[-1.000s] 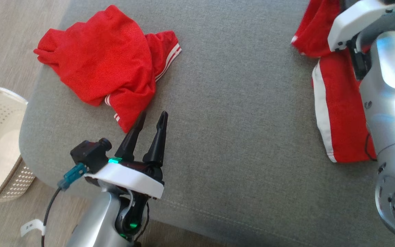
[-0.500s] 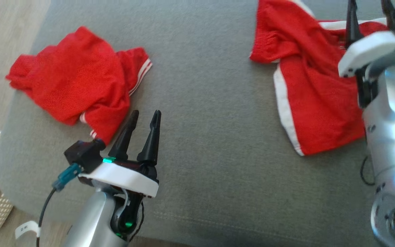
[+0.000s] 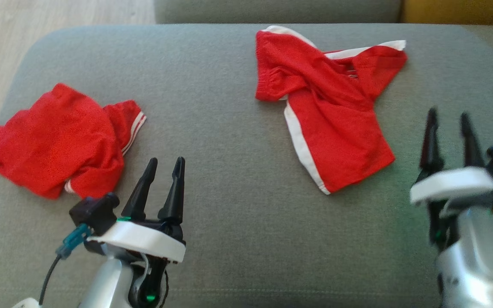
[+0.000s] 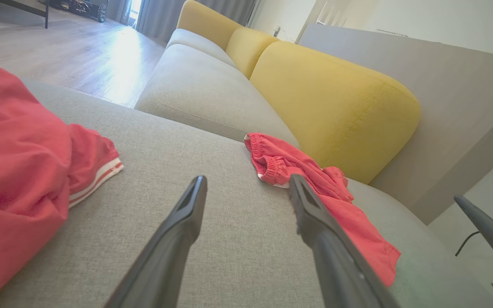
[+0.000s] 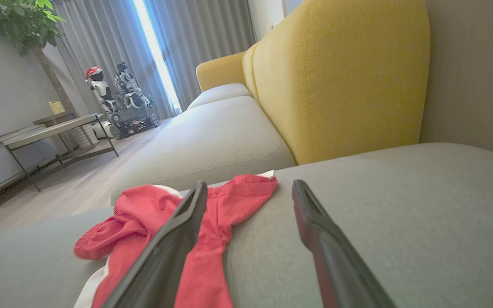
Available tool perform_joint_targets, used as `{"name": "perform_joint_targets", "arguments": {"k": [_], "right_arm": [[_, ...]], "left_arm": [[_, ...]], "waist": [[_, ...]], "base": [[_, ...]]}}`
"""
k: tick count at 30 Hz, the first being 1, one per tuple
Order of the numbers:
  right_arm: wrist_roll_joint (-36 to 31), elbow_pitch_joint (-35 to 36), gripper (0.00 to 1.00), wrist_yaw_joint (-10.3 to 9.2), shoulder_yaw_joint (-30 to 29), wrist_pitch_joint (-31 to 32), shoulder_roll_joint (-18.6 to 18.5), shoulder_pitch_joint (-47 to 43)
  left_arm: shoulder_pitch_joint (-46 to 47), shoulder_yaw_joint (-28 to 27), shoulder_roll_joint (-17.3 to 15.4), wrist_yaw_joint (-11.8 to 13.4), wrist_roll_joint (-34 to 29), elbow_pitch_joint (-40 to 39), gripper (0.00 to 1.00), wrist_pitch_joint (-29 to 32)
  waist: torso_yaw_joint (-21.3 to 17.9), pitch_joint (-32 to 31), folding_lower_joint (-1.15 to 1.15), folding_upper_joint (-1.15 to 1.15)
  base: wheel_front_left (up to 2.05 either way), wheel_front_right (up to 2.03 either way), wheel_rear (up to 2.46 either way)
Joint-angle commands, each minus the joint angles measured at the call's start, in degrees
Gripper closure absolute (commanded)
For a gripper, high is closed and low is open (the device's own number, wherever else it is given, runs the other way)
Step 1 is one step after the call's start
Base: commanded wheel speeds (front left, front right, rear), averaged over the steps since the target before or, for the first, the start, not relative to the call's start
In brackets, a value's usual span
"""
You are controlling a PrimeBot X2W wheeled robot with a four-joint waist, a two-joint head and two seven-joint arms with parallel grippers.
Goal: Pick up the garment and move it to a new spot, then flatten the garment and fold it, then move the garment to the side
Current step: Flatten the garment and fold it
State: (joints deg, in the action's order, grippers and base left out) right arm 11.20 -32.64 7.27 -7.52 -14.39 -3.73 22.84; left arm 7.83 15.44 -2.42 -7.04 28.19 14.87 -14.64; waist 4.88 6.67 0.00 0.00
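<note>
Lying crumpled on the cushion [image 3: 238, 171], right-hand red garment [image 3: 332, 128] sits just ahead-left of the right gripper [image 3: 448, 113], not touching; fingers spread, empty. Left gripper [image 3: 166, 159] spread too.

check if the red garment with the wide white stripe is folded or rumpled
Rumpled: the red garment with the wide white stripe lies twisted and bunched.

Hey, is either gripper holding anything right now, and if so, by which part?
Nothing is held. Both the left gripper and the right gripper are open and empty; the red shorts lie loose on the grey cushion.
</note>
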Motion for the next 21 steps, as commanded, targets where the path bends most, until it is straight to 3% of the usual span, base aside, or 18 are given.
{"name": "perform_joint_targets", "arguments": {"k": [1,8,13,21], "right_arm": [[1.74,4.13,0.0,0.22,3.41,-0.6,0.83,-1.07],[6.02,12.74,0.0,0.22,9.91,-0.61,0.84,-12.09],[4.61,14.34,0.0,0.22,10.86,-0.61,0.84,-14.49],[5.24,14.71,0.0,0.22,17.15,-0.61,0.85,-17.51]], "left_arm": [[0.86,-2.41,-0.45,0.14,-0.64,-1.97,0.0,-0.36],[0.53,-2.71,-0.45,0.13,-0.87,-2.23,0.0,-0.36],[0.67,-2.17,-0.45,0.01,-1.12,-1.71,0.0,-0.36],[0.84,-2.67,-0.45,-0.12,-1.23,-1.75,0.0,-0.36]], "waist": [[-1.36,-1.06,0.0,0.0],[-2.64,-0.51,0.0,0.0],[-2.5,-0.46,0.0,0.0],[-2.09,0.12,0.0,0.0]], "base": [[0.0,0.0,0.0],[0.0,0.0,0.0],[0.0,0.0,0.0],[0.0,0.0,0.0]]}}
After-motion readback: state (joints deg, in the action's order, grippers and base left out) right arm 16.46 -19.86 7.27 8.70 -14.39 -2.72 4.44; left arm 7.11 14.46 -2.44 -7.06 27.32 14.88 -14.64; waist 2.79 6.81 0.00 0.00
